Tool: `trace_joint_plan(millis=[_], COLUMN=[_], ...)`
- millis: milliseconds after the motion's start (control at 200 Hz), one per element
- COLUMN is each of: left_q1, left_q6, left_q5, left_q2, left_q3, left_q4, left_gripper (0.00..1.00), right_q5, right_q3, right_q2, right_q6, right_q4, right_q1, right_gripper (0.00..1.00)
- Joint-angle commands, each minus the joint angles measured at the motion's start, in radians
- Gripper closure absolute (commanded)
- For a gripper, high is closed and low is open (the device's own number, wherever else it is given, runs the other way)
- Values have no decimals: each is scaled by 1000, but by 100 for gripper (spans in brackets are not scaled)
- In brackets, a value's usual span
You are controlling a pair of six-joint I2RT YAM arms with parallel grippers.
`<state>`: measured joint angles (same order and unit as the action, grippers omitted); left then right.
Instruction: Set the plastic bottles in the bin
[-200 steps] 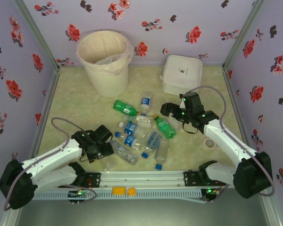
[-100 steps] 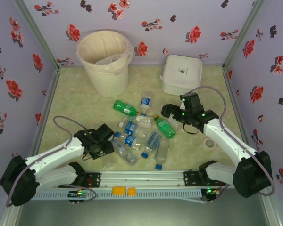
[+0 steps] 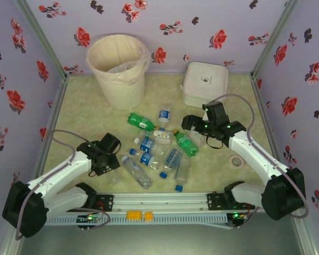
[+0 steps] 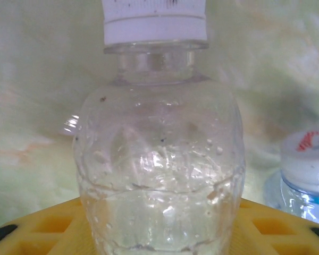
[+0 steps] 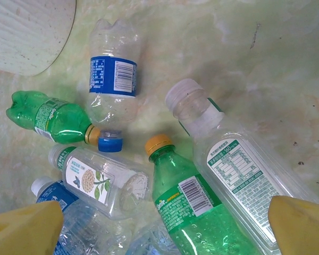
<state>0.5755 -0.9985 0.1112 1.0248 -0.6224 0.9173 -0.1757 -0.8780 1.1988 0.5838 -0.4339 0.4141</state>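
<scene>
Left gripper [image 3: 107, 163] slid back a bit and clamped onto a clear bottle [image 4: 159, 159]
Right gripper [image 3: 191, 125] hangs wide open over the other bottles [image 3: 165, 154], scattered in front of the bin [image 3: 118, 79] and a bit to its right.

Soft, even light from above leaves the counter [image 3: 85, 111] pale, with only faint shadows beneath the arms [image 3: 64, 178]. Up close the clear bottle [image 4: 159, 159] is hazy and a little blurred, small white glints on its shoulder; the overhead view is grainy.

clear bottle [image 4: 158, 159] base cropped, neighbouring bottle [image 4: 307, 164] blurred
</scene>
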Motion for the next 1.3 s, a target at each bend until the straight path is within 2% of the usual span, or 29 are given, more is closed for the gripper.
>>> trace_joint_plan(millis=[0, 140, 285, 385, 570, 755, 1040, 1160, 1295], left_q1=[-112, -233, -293, -320, -360, -367, -367, -369, -369], left_q6=[128, 216, 282, 309, 373, 470, 538, 561, 624], left_q5=[34, 33, 35, 37, 106, 128, 13, -41, -78], left_q2=[-30, -26, 3, 3, -12, 37, 298, 465, 671], left_q3=[-83, -170, -283, -370, -558, -774, -1048, -1228, -1504], left_q4=[57, 15, -28, -52, -97, -207, -467, -486, -410], left_gripper=[50, 50, 51, 52, 53, 54, 55, 55, 55], right_q5=[30, 28, 16, 15, 15, 9, -19, -16, -11], right_q3=[-10, -3, -12, -20, -18, -17, -13, -19, -31], right_q2=[1, -6, -6, -4, -17, -10, 28, 34, 40], right_q6=[7, 30, 29, 25, 32, 30, 47, 42, 35], right_q4=[24, 45, 36, 23, 27, 36, 68, 57, 40], right_q1=[-16, -35, -52, -63, -77, -84, -86, -87, -90], right_gripper=[0, 0, 0, 0, 0, 0, 0, 0, 0])
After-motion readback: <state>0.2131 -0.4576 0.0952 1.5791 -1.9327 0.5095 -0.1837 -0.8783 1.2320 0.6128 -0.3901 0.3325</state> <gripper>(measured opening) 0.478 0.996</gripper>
